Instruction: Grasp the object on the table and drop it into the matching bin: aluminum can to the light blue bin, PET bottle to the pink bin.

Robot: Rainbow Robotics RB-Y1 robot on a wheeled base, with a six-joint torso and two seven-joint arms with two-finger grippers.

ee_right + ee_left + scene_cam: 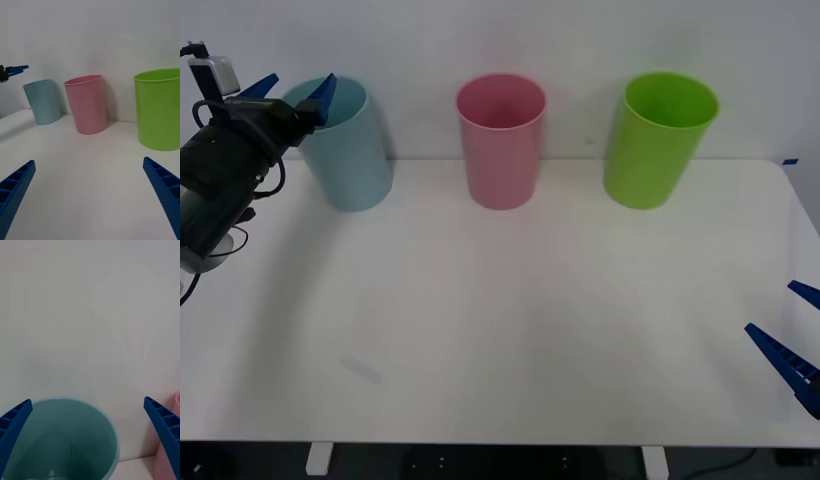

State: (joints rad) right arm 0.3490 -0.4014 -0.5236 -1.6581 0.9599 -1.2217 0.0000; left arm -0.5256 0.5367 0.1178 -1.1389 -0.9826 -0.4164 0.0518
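Now the left gripper (290,93) hangs over the light blue bin (350,160), fingers spread wide and empty; something pale glints at the bin's bottom in the left wrist view, possibly the can, though I cannot tell. Lowering could clip the rim and tip it. Rightward, the pink bin (501,140) looks empty, the lime green bin (658,140) hides its floor, and the right gripper (790,340) waits open and empty at the table (510,330) edge.
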